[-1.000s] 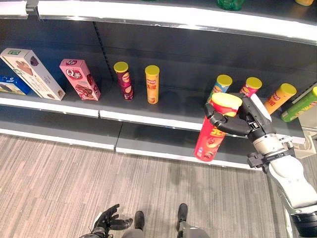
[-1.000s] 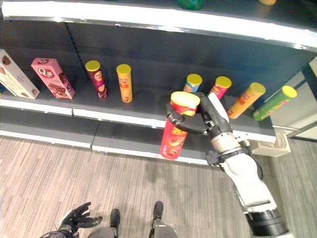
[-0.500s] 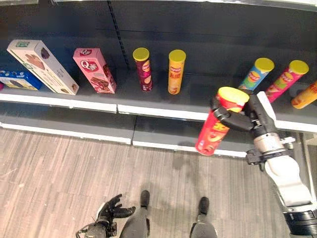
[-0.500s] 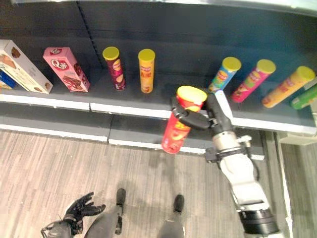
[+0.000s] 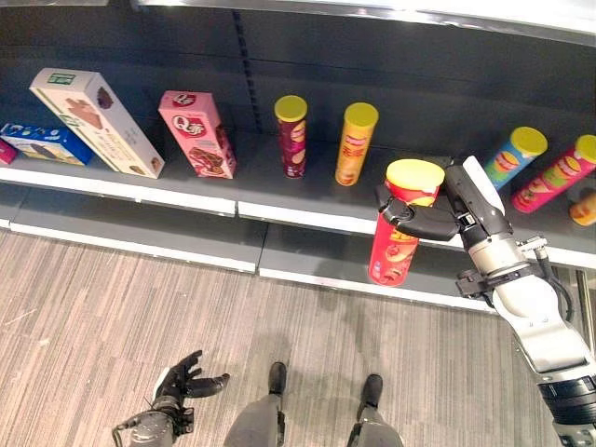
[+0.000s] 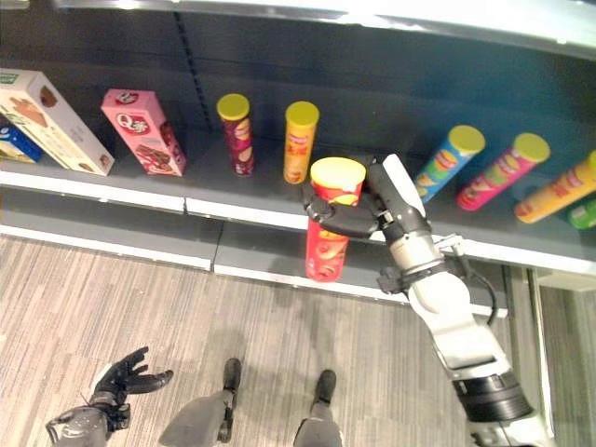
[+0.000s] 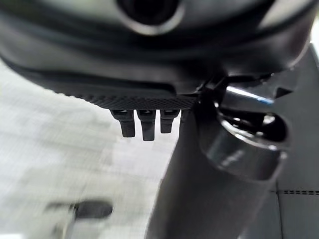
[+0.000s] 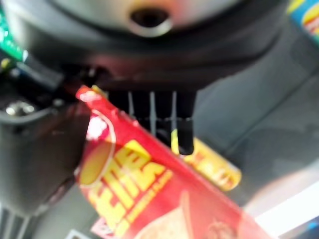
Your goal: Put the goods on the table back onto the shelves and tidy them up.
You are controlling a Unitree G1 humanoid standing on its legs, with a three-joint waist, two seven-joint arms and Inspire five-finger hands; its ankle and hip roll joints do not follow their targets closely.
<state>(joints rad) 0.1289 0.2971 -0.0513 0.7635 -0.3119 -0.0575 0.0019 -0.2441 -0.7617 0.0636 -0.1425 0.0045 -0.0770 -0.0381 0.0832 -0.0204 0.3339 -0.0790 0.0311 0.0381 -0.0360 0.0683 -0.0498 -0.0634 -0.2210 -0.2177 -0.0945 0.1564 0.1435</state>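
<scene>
The right hand (image 5: 445, 212) holds a tall red cardboard crisp tube with a yellow lid (image 5: 399, 227) upright in front of the dark metal shelf (image 5: 307, 191), fingers (image 5: 402, 222) curled round it just under the lid. The left hand (image 5: 179, 384) hangs low over the wood-pattern floor (image 5: 102, 307), fingers spread and holding nothing.

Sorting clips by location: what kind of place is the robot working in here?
Probably a shop aisle or mock store: long dark shelves hold spaced snack tubes and biscuit boxes, and the right hand holds a red tube.
</scene>
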